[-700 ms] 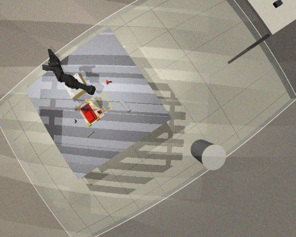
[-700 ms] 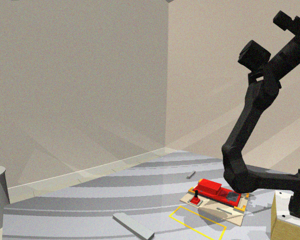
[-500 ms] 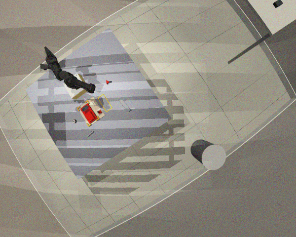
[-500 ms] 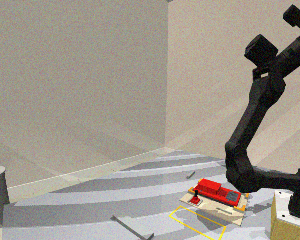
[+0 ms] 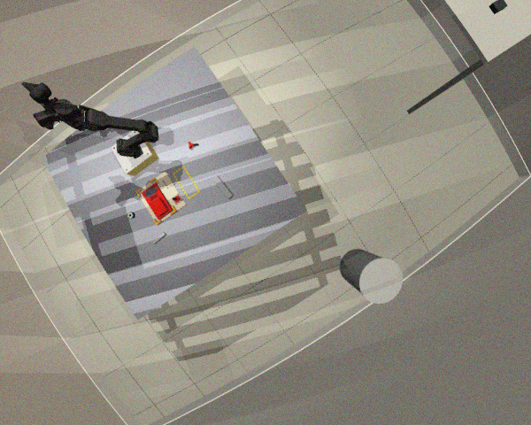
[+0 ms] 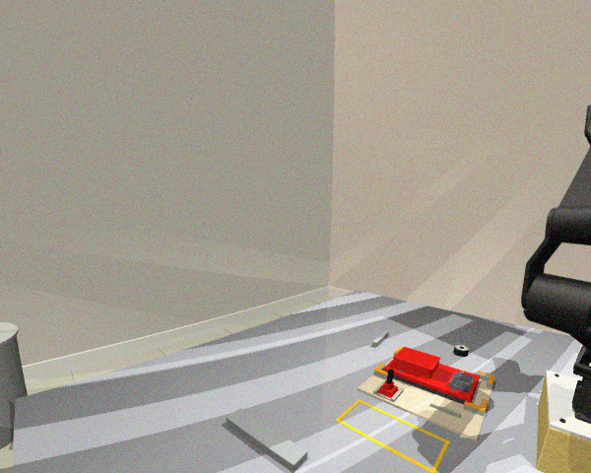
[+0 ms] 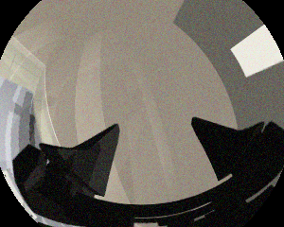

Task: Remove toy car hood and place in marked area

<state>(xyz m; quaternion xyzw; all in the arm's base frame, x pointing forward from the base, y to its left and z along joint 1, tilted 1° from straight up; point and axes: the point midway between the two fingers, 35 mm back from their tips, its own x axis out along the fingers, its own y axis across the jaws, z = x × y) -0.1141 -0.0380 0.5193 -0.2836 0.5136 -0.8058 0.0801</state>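
Observation:
The toy car [image 5: 157, 201] [image 6: 417, 361] is red and sits on a beige board with orange corner brackets. One end has a raised red block; the other shows a dark grey square patch [image 5: 150, 189] [image 6: 461, 380]. I cannot tell whether that patch is the hood or an open bay. The marked area is a yellow outline [image 5: 181, 186] [image 6: 403, 421] beside the board, with nothing lying inside it. My gripper [image 5: 29, 100] [image 7: 156, 124] is open and empty, held high and away from the car, beyond the arm's base. Its fingers are out of view in the exterior view.
A red piece with a black stem [image 6: 389, 389] stands on the board beside the car. A similar red piece [image 5: 191, 145] is near the arm's base. A grey bar [image 5: 226, 187] [image 6: 265, 439], a small grey strip [image 5: 160, 237] [image 6: 380, 339] and a dark ring [image 5: 131, 214] [image 6: 461, 350] lie around.

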